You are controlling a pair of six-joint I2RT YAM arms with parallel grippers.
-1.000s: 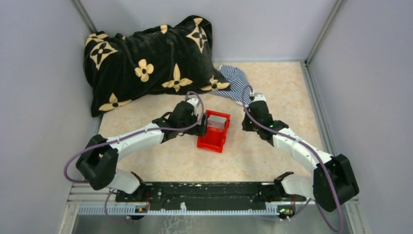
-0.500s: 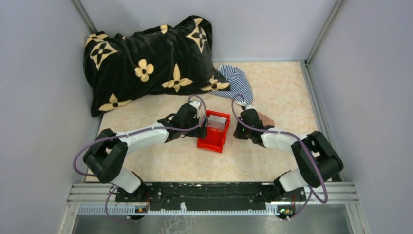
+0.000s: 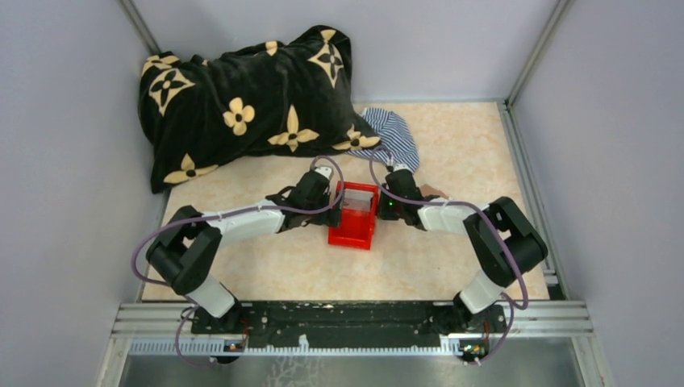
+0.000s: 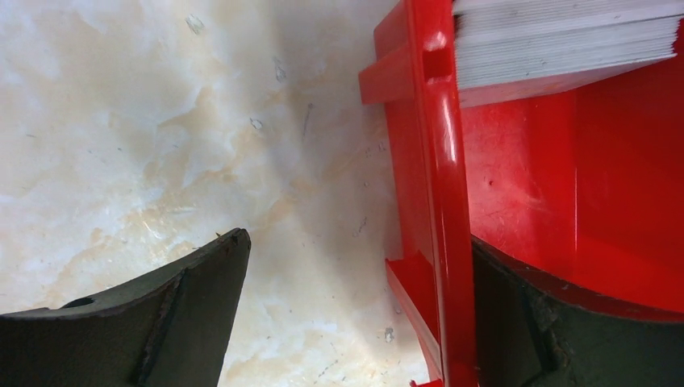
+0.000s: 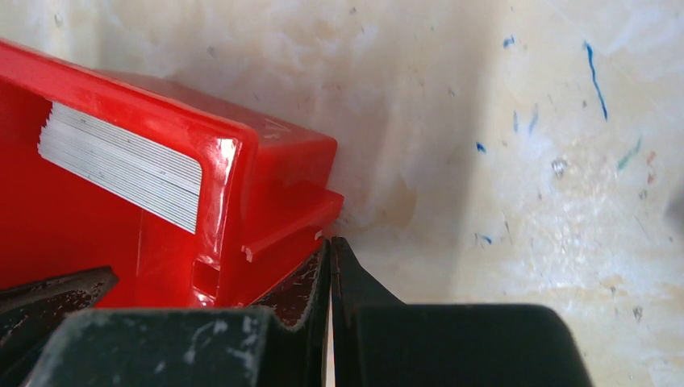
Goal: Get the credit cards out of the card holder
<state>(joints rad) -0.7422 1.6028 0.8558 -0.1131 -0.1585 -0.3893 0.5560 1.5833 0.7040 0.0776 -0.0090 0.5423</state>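
Both arms are bent low, elbows outward. The left gripper (image 4: 359,239) is spread wide astride the 9 o'clock wall of the red bin (image 3: 347,235), with nothing grasped. The right gripper (image 5: 331,250) is clenched empty at the bin's 3 o'clock wall. A stack of credit cards (image 4: 565,40) is seen inside the bin. The card holder (image 3: 433,192) is glimpsed at 2 o'clock, mostly hidden.

Glossy red bin (image 3: 353,216) right there, grey-white edges on its stack (image 4: 556,40); black blanket (image 3: 242,97) dotted with cream flowers, blue-and-white striped cloth (image 3: 393,135), beige marbled table (image 3: 468,141).
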